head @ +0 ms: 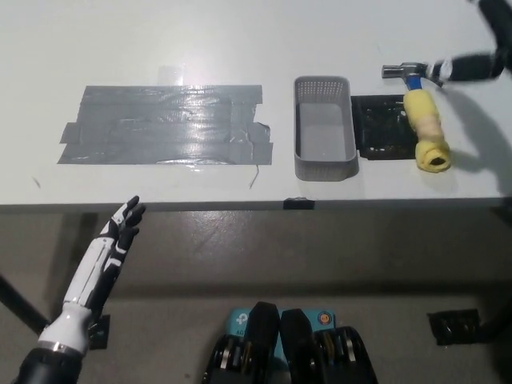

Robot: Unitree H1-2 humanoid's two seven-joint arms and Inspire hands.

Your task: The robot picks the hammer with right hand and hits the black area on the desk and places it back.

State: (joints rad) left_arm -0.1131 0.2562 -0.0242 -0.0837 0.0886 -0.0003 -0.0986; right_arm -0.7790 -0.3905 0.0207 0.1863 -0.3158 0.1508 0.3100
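White desk (240, 32) fills the upper half of my view, with a broad patch of grey tape (164, 124) toward its left side. Near the right end of the front edge I see a grey basket (324, 126), then the black area (382, 128). My hammer (422, 120) lies just beside that patch. Right hand (472, 67) is blurred at the right edge; I cannot tell its grip. Left hand (120, 232) hangs below the front edge, fingers extended and close together.

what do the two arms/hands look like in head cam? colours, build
Left hand: slim white shell with black fingers and black panel accents, on a white forearm ending in a grey cuff and black sleeve. Right hand: all black with a pale band, blurred at the frame's upper right, detail unreadable.
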